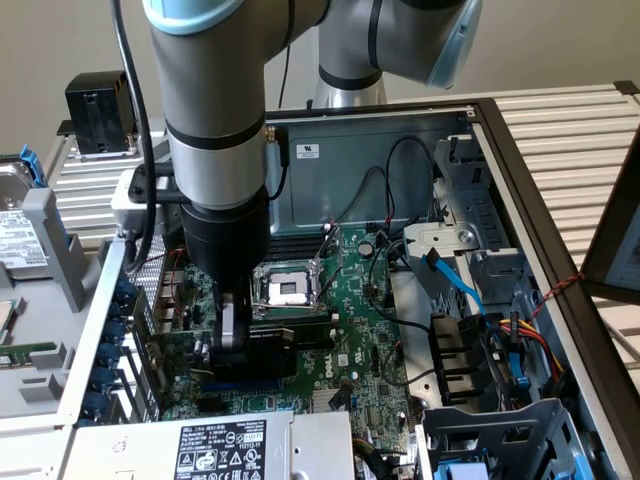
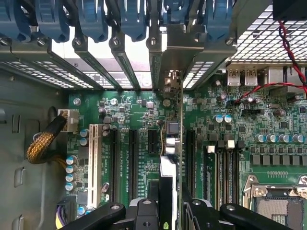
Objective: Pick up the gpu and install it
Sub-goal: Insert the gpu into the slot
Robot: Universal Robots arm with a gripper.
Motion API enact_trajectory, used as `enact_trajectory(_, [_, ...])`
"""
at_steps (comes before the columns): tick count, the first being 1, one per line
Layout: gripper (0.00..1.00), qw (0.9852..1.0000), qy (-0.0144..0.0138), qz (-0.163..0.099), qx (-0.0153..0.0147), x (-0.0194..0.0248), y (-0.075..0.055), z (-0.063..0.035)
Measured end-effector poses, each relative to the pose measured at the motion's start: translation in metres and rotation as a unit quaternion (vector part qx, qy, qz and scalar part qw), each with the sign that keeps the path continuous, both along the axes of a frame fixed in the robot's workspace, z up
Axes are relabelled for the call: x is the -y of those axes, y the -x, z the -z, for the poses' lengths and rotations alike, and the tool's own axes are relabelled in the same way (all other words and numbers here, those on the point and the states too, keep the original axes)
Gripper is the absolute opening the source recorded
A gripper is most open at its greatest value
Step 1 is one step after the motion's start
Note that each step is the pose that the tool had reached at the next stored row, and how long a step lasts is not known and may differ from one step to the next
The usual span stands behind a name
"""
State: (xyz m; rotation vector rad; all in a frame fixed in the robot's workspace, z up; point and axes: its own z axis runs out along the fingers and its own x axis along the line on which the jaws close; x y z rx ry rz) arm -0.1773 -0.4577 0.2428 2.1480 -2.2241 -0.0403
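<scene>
One gpu (image 1: 268,345), held edge-down between the gripper (image 1: 232,345) fingers, which are clamped on it from both sides. In the exterior view its black shroud sticks out toward the exterior view's right from under the fingers, low over the motherboard (image 1: 370,310), just in front of the CPU socket (image 1: 290,288). From the wrist view the card (image 2: 171,158) runs as a thin edge straight away from the gripper (image 2: 168,211), lined up along the expansion slots (image 2: 132,153), its metal bracket (image 2: 173,52) reaching up to the rear slot openings of the case. Can't tell whether the card edge is fully seated in the slot or just resting in it. Room is tight: blue slot retainer clips (image 2: 96,19) and slotted blanking covers (image 2: 96,67) flank the bracket on both sides, a white slot (image 2: 93,153) and black slots sit on one side of the card, memory slots (image 2: 218,167) on the other. Arm body (image 1: 215,120) comes down nearly vertical into the open computer case (image 1: 540,210), close to the case's wall on the exterior view's left. Inside the case besides the board: power supply (image 1: 215,445) at the near edge, drive cage (image 1: 500,440) at the exterior view's lower right, blue SATA cable (image 1: 455,280) and a multicolour wire bundle (image 1: 525,345) on the exterior view's right. Braided yellow cable (image 2: 43,143) plugs in near the board's edge. Outside the case, a hard drive (image 1: 15,225) lies on the table at the exterior view's left.
</scene>
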Motion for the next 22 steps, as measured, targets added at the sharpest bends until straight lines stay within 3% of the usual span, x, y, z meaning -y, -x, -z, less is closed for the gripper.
enact_trajectory(22, [0.27, 1.0000, 0.0000, -0.008, -0.0003, 0.0000, -0.0003, 0.0024])
